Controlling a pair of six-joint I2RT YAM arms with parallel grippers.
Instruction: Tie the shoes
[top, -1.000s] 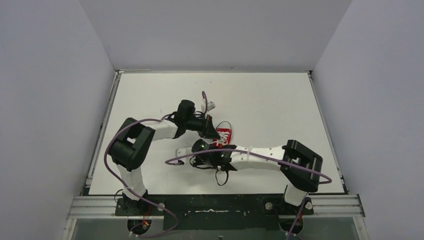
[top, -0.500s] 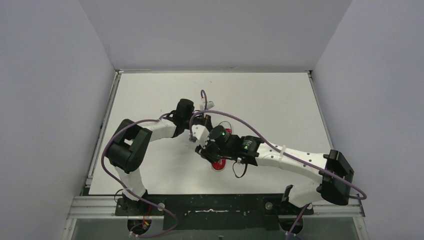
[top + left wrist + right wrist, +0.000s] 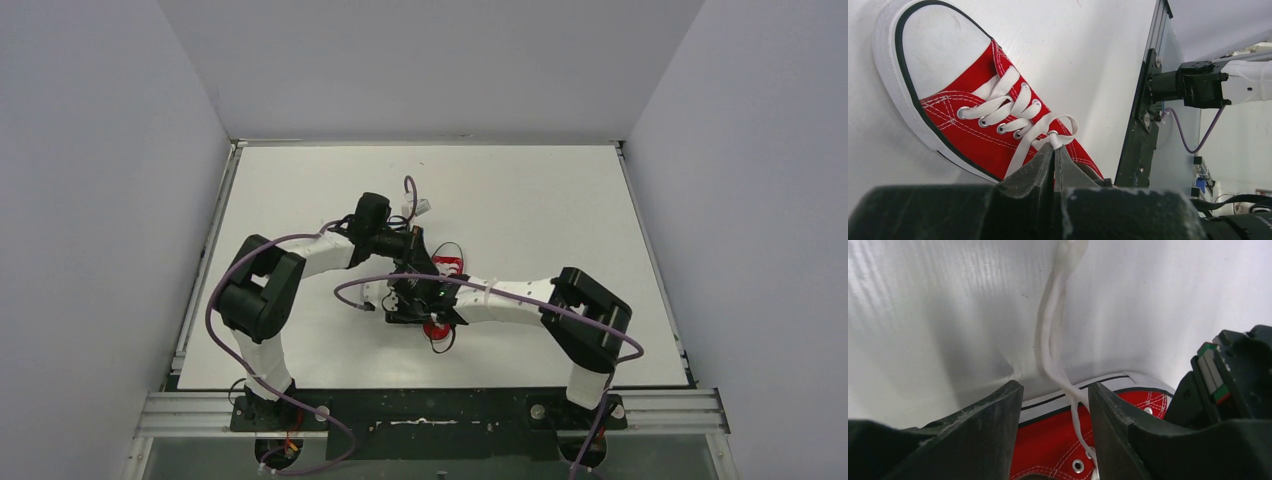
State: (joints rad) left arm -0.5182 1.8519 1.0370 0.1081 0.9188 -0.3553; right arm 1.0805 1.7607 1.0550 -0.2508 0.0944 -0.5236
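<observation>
A small red canvas shoe (image 3: 979, 134) with a white toe cap lies on the white table; from above only bits of the shoe (image 3: 449, 264) show between the two arms. My left gripper (image 3: 1054, 149) is shut on a white lace (image 3: 1058, 135) just above the top eyelets. My right gripper (image 3: 1054, 399) stands open over the shoe's side (image 3: 1048, 437). A doubled strand of lace (image 3: 1050, 340) runs up from an eyelet between its fingers and out over the table, not pinched. In the top view the left gripper (image 3: 417, 258) and right gripper (image 3: 402, 303) are close together at the shoe.
The table's black side rail (image 3: 1139, 125) and the right arm (image 3: 1208, 85) show behind the shoe in the left wrist view. Purple cables (image 3: 400, 280) loop over both arms. Grey walls (image 3: 110, 200) close in the table on three sides.
The right gripper went from shut to open, and the right arm swung out to the right and came back over the shoe. The left gripper stayed shut on the lace, hardly moving.
</observation>
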